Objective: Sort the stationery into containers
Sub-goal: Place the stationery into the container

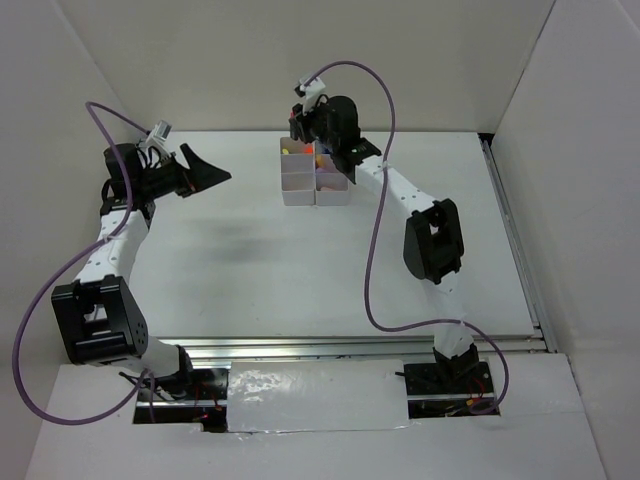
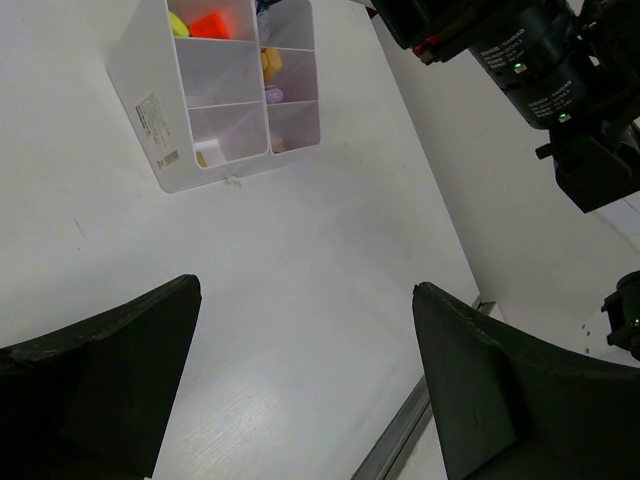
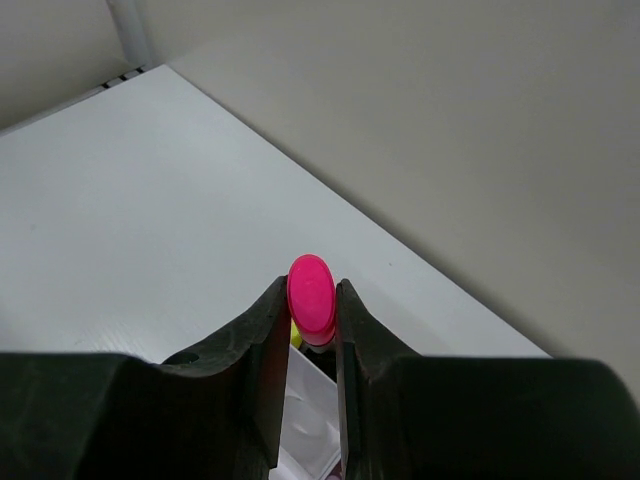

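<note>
The white bins [image 1: 300, 186] stand at the far middle of the table, a 2-by-3 grid with coloured stationery inside. In the left wrist view the bins [image 2: 150, 110] hold an orange piece [image 2: 210, 24], a yellow piece [image 2: 178, 24] and small yellow and purple items. My right gripper [image 3: 312, 300] is shut on a pink marker [image 3: 311, 296], held end-on over the far bins; it shows from above [image 1: 312, 130]. My left gripper [image 2: 305, 290] is open and empty, raised at the left [image 1: 205, 170], apart from the bins.
White walls enclose the table on the left, back and right. A metal rail [image 1: 350, 345] runs along the near edge and another along the right edge [image 1: 510, 230]. The right arm's body [image 2: 540, 70] reaches over the bins.
</note>
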Tool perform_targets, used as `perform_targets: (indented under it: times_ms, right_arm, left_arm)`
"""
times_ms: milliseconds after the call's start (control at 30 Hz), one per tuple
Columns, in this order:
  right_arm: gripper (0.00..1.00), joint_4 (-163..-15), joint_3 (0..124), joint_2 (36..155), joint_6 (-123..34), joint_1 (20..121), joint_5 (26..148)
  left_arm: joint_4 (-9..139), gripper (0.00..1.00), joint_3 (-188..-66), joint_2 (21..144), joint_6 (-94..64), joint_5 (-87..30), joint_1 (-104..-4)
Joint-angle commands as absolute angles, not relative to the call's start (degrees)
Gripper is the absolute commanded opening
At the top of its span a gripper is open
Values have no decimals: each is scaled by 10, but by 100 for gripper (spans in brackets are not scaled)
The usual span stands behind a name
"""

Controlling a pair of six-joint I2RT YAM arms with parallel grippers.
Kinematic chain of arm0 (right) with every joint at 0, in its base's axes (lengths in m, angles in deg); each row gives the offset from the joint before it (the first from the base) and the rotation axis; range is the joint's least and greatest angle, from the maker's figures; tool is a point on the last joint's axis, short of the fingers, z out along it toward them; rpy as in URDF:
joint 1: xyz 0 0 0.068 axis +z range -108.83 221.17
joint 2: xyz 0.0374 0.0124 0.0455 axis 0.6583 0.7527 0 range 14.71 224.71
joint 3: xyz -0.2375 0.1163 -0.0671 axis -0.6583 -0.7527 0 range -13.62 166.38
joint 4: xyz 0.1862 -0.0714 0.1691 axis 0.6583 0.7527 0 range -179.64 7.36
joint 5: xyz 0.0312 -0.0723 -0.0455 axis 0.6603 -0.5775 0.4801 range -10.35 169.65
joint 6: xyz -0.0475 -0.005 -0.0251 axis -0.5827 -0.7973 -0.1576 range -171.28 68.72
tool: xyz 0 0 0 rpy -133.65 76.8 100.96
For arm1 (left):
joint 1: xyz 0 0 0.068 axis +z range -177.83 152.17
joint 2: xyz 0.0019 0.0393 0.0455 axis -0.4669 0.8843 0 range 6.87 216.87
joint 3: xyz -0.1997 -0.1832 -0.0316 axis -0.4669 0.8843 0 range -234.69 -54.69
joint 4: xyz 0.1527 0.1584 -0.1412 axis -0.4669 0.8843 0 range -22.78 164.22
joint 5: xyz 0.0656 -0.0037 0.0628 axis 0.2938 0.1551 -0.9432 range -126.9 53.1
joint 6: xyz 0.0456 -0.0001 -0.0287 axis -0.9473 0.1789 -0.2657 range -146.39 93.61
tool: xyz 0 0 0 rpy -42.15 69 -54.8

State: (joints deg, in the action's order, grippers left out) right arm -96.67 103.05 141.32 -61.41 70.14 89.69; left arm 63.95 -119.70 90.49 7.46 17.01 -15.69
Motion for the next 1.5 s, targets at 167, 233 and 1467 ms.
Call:
perform_targets:
  times_ms: [167, 233, 1467]
  right_arm:
    - [0, -1016, 1064, 1461, -620, 690, 894]
    - [0, -1022, 1065, 1470, -623, 689, 893]
    - [100, -569, 628, 934, -627, 396, 855]
  left_arm:
    - [606, 99, -1196, 927, 90, 193, -166]
    - [602, 99, -1189, 931, 93, 194, -166]
    - [956, 99, -1255, 915, -241, -191, -176]
